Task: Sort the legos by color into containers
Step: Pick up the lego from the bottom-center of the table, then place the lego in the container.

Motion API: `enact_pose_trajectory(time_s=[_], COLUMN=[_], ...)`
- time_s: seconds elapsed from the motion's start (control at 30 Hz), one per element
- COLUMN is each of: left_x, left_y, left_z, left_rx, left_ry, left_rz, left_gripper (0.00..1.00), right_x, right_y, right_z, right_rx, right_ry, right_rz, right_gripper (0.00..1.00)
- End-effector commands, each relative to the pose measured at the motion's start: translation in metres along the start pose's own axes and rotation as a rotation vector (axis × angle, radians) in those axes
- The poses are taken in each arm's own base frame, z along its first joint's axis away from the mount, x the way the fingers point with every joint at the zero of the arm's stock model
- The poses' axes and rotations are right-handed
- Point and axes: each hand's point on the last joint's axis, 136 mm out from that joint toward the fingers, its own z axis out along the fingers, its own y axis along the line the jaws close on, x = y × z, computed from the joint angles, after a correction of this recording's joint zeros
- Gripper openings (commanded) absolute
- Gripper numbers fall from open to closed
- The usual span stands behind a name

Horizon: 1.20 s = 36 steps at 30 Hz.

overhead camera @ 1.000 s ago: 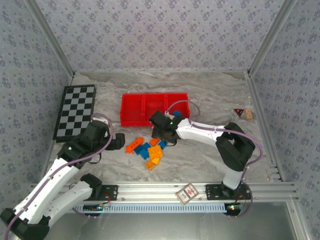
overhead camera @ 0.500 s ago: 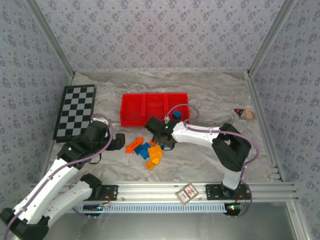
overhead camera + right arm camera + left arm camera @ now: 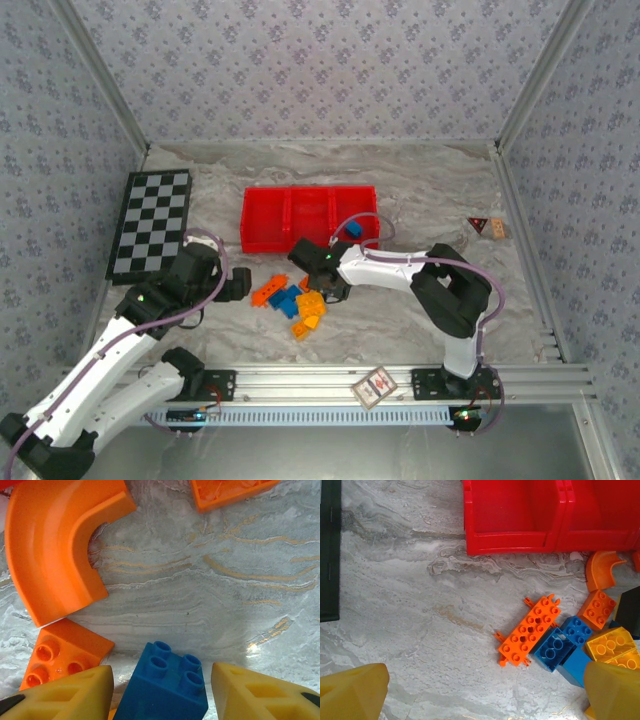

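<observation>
The legos lie in a loose pile (image 3: 297, 303) on the marble table, in front of the red tray of containers (image 3: 265, 218). One blue brick (image 3: 353, 229) sits in the tray's right compartment. My right gripper (image 3: 162, 695) is low over the pile, open. Its yellow fingers (image 3: 65, 695) flank a blue two-by-two brick (image 3: 167, 685) with narrow gaps on both sides. An orange arch (image 3: 55, 545) and an orange brick (image 3: 60, 655) lie close by. My left gripper (image 3: 485, 695) hangs wide open over bare table, left of an orange plate (image 3: 530, 637) and blue bricks (image 3: 560, 650).
A black-and-white checkered board (image 3: 150, 222) lies at the left. Two small items (image 3: 487, 227) rest near the right wall, and a card (image 3: 376, 386) sits on the front rail. The tray's front wall (image 3: 520, 540) stands just beyond the pile.
My right gripper has moved down from the tray's edge onto the pile, and its jaws have narrowed around the blue brick. The left arm has stayed still.
</observation>
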Motion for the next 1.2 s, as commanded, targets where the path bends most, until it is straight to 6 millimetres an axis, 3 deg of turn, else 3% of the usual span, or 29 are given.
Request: enact_pose_trajectory(time_s=[0.0,0.2,0.23,0.33,0.5,0.67,0.7,0.83,0.97,1.17], left_x=[-0.001,-0.001,-0.001,-0.001,-0.001,-0.001,-0.001,0.0,0.0,0.0], left_y=[0.002,0.003,0.003,0.002,0.003,0.002,0.003,0.002,0.002,0.002], left_z=[-0.003,-0.003,-0.003,-0.003,-0.003,-0.003,-0.003,-0.001,-0.001,-0.001], left_rx=[-0.013,-0.015,-0.015,-0.014,-0.016,-0.015,-0.016,-0.016,-0.018,-0.018], left_ry=[-0.01,-0.009,-0.01,-0.009,-0.008,-0.008,-0.009,-0.003,0.001,-0.001], left_rz=[-0.002,-0.001,-0.001,0.0,0.001,0.001,0.001,0.002,0.005,0.003], left_gripper=[1.0,1.0,1.0,1.0,1.0,1.0,1.0,1.0,1.0,1.0], right_x=[-0.003,-0.013,-0.009,-0.009,-0.023,-0.054,-0.065,-0.101,-0.139,-0.201], right_y=[-0.014,-0.012,-0.024,-0.027,-0.028,-0.017,-0.008,0.0,0.003,-0.004], right_z=[0.004,0.0,0.006,0.008,-0.005,-0.036,-0.048,-0.068,-0.068,-0.044], right_rx=[0.047,0.029,0.056,0.061,0.056,-0.004,-0.031,-0.034,-0.05,-0.038], right_ry=[-0.021,-0.044,-0.034,-0.026,-0.074,-0.179,-0.202,-0.254,-0.249,-0.215], right_rz=[0.001,-0.024,-0.033,-0.046,-0.081,-0.18,-0.211,-0.329,-0.382,-0.392], right_gripper=[0.53,0.38,0.37,0.34,0.26,0.26,0.26,0.26,0.26,0.27])
